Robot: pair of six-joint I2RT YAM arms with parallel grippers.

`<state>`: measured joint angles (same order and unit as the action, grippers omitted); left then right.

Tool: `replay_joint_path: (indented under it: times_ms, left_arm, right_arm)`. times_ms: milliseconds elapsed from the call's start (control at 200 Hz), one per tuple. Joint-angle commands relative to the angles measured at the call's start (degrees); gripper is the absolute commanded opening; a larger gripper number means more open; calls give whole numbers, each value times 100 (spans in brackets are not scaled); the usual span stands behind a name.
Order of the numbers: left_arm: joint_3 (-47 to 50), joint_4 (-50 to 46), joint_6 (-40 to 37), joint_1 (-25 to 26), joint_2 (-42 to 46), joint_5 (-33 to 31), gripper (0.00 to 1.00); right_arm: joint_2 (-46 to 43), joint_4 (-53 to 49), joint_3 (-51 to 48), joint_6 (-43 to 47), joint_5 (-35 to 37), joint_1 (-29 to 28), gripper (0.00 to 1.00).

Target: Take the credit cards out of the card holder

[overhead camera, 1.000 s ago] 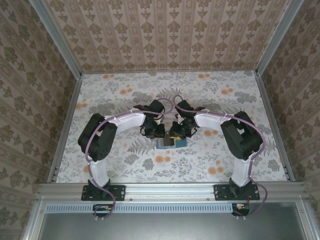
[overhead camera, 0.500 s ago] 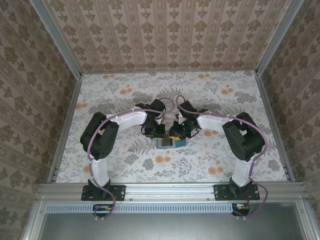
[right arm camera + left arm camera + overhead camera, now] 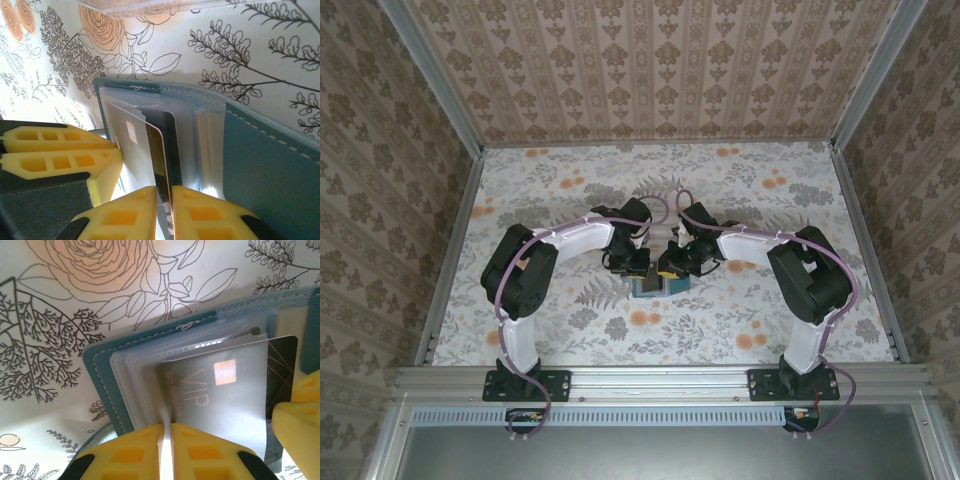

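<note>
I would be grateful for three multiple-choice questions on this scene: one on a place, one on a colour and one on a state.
1. Where does the card holder lie? A) at the far wall B) between the left gripper and the right gripper C) beside the left arm's base
2. What colour is its cover? A) red B) yellow C) teal
3. How is the card holder? A) open B) folded shut C) standing on edge
1 B: both grippers meet over it. 2 C: its stitched edge is teal. 3 A: its clear sleeves and a dark card lie exposed.
</note>
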<state>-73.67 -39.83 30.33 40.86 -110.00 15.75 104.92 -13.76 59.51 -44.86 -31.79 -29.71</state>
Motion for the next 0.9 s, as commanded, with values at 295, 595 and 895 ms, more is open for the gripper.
replay_joint_path:
  times_ms: [295, 595, 895]
  left_arm:
    - [59, -397, -88, 14, -171, -362, 15]
    - [63, -381, -77, 15, -145, -383, 15]
    - [112, -300, -36, 12, -67, -362, 15]
  right_arm:
    - [-336, -360, -71, 356, 212, 109, 6]
    - [-568, -1379, 50, 972, 1025, 220, 5]
    - [-678, -1876, 153, 1205, 1544, 220, 4]
